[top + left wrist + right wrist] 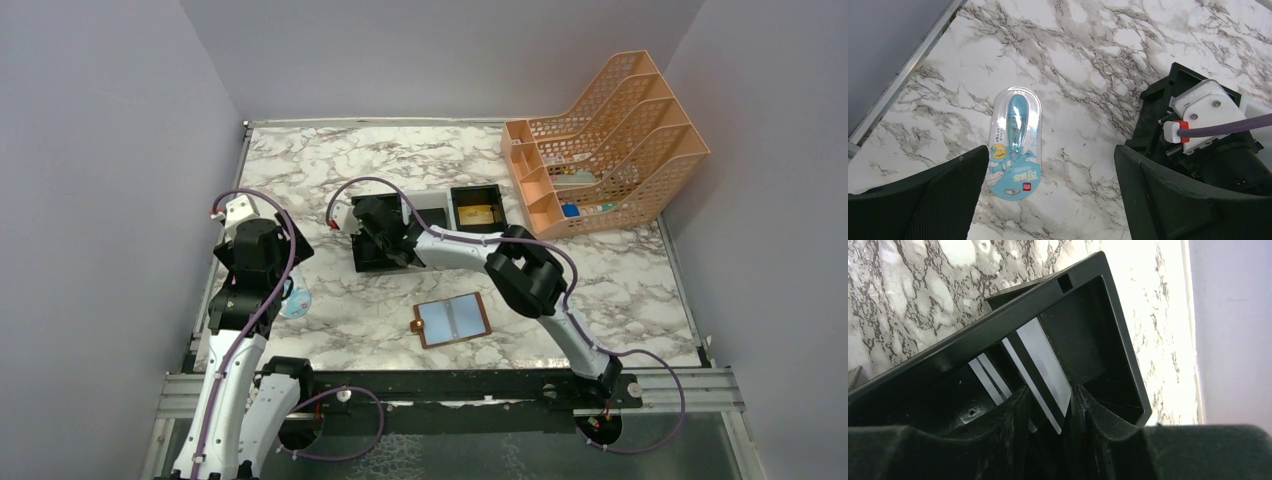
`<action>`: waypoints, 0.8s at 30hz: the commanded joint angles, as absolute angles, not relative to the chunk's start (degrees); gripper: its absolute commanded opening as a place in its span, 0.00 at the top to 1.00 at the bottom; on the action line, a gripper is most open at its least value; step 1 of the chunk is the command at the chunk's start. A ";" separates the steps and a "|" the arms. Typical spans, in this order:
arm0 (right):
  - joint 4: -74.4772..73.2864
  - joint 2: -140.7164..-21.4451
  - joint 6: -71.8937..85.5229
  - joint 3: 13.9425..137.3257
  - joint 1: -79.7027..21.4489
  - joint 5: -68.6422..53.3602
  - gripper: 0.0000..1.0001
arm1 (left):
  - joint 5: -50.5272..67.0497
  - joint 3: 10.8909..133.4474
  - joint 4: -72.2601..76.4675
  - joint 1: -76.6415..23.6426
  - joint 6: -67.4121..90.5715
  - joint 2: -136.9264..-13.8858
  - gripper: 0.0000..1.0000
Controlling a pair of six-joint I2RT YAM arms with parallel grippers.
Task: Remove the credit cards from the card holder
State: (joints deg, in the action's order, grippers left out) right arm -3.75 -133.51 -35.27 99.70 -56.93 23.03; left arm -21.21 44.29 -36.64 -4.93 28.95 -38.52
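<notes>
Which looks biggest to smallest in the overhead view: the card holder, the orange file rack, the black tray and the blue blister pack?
1. orange file rack
2. black tray, partly covered
3. card holder
4. blue blister pack, partly hidden, so its true size is unsure

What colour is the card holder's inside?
Card holder: pale blue inside, brown border. Top view.

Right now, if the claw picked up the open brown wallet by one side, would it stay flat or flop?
Probably flop: the card holder lies opened flat with a fold line down its middle, so the free half would likely hang. It looks thin, so likely light. Pushed, it would probably slide, not roll, on the smooth marble table.
</notes>
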 commanded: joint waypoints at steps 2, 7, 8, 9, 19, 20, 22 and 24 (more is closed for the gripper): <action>-7.45 -134.25 -31.55 102.17 -56.49 18.26 0.61 | -20.00 44.42 -36.45 -4.33 28.50 -38.37 0.01; -10.50 -133.22 -27.09 103.47 -55.97 14.48 0.57 | -19.69 44.36 -36.47 -4.24 28.47 -38.66 0.01; -10.96 -133.04 -26.35 103.67 -55.85 14.01 0.57 | -19.62 44.44 -36.44 -4.22 28.46 -38.66 0.01; -11.37 -132.87 -25.80 103.84 -55.76 13.56 0.56 | -19.60 44.40 -36.39 -4.22 28.48 -38.75 0.01; -17.76 -130.50 -7.68 106.21 -54.06 6.92 0.73 | -19.57 44.31 -36.38 -4.16 28.34 -38.20 0.01; -18.51 -130.44 -4.76 106.31 -53.93 7.10 0.78 | -19.67 44.30 -36.39 -4.18 28.42 -38.05 0.01; -20.31 -130.79 0.06 106.63 -53.97 6.95 0.83 | -19.72 44.31 -36.34 -4.20 28.51 -37.68 0.01; -21.08 -131.44 3.55 106.83 -53.95 7.92 0.89 | -19.77 44.30 -36.30 -4.13 28.50 -37.54 0.01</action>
State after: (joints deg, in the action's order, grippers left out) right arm -16.88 -132.88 -8.54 105.06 -54.30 9.56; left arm -20.40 44.29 -36.62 -4.56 28.93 -38.63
